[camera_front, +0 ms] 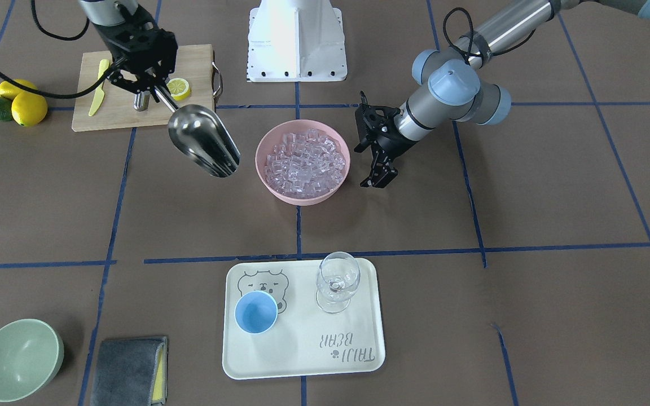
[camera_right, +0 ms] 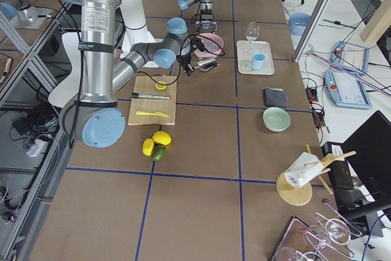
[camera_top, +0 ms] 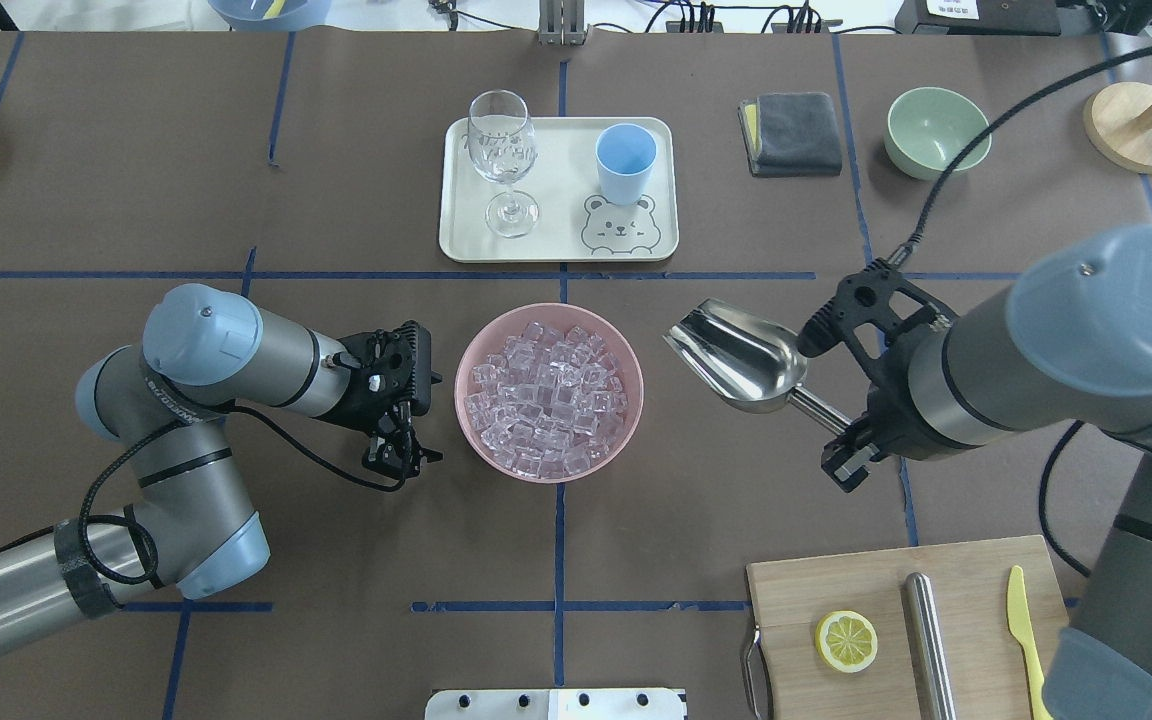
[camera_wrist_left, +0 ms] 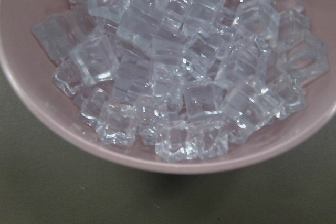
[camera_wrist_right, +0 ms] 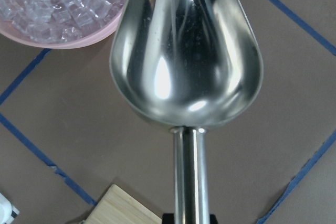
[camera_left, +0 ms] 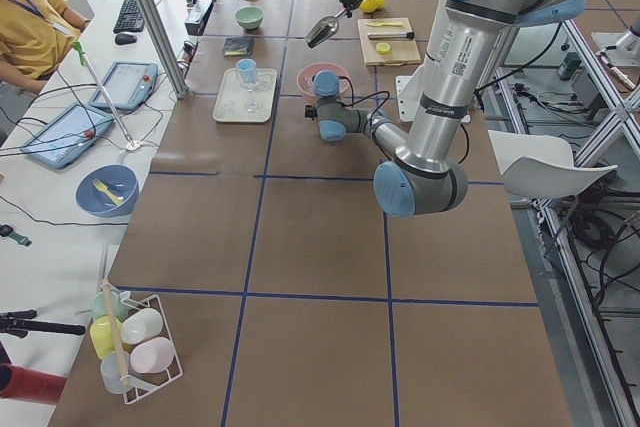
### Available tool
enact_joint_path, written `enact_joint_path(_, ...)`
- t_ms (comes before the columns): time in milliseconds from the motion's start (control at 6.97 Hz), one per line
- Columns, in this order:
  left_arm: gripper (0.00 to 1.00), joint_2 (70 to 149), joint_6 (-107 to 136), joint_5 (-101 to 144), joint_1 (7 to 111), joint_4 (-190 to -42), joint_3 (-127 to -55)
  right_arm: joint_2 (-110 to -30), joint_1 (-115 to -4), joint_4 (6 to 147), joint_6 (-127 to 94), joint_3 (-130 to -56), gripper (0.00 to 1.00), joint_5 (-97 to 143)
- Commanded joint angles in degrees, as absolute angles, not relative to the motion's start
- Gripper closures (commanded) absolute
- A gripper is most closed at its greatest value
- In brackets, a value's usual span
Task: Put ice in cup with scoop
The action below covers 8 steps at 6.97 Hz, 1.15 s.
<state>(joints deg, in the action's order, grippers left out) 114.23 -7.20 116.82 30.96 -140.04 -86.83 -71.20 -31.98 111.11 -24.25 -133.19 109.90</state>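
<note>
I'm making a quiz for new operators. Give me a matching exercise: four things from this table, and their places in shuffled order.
Things:
1. ice
2. cup
3. scoop
4. lemon slice

Places:
A. on the cutting board
B. in the pink bowl
C. on the tray
D. held by the right gripper

Pairs: 1-B, 2-C, 3-D, 4-A

looks like a robotics lab: tabletop (camera_left: pixel 320 237) papered brown and gridded in blue tape (camera_left: pixel 300 176), tablets (camera_left: pixel 125 85) and keyboard (camera_left: pixel 130 10) on a white bench (camera_left: pixel 50 237) at ten o'clock.
</note>
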Motion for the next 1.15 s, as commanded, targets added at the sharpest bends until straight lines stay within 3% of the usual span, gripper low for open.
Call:
enact_joint_path(0, 0.00, 114.4, -7.1, 117.1, 31.1, -142.4, -85.7, -62.5, -30.7, 123.8, -21.2, -133.7, 1.00, 109.2)
enact_joint_path(287, 0.00, 115.4, -6.9, 117.2, 31.3, -142.5, -85.6, -60.2, -29.9, 125.7, -19.8, -131.8, 1.00, 109.3)
enact_joint_path(1004, 0.00, 115.6, -6.9, 117.2, 31.3, -142.7, -85.7, -37.8, -30.4, 152.4, -4.5, -116.6, 1.00, 110.2)
